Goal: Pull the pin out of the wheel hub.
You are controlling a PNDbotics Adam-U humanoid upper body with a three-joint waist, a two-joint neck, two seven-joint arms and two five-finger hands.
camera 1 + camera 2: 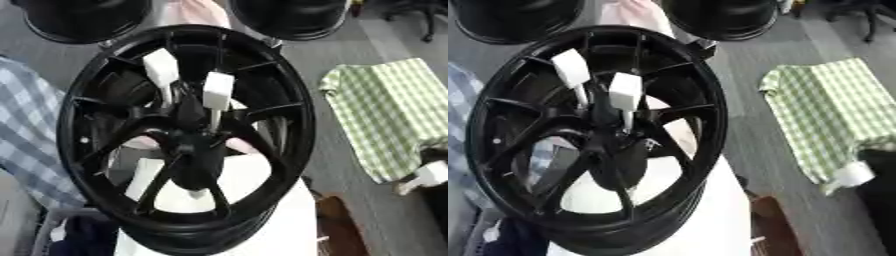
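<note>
At centre, a black wheel (179, 135) stands tilted on a white surface (280, 220), its open face toward the camera. Two pins are seated in the hub (186, 145), where the spokes meet. Each pin has a white block head on a thin pale shaft. The left pin (161, 69) rises higher and leans to the left. The right pin (217, 91) stands just beside it, nearly upright. Their heads are apart, and their shafts run down close together into the hub.

At the lower left corner, a pale-edged bin (48, 220) holds dark blue cloth (83, 237). Beyond the wheel, two more black wheels (83, 17) lie at the top edge. A green checked cloth (833, 115) lies on the grey floor (306, 65) to the right, and a blue checked cloth (31, 130) lies to the left.

At the right edge, below the green cloth, a dark form with a white piece on it (852, 174) may be the right hand. Its pose cannot be told from either view. It is well apart from the wheel and the pins. The left hand does not show.
</note>
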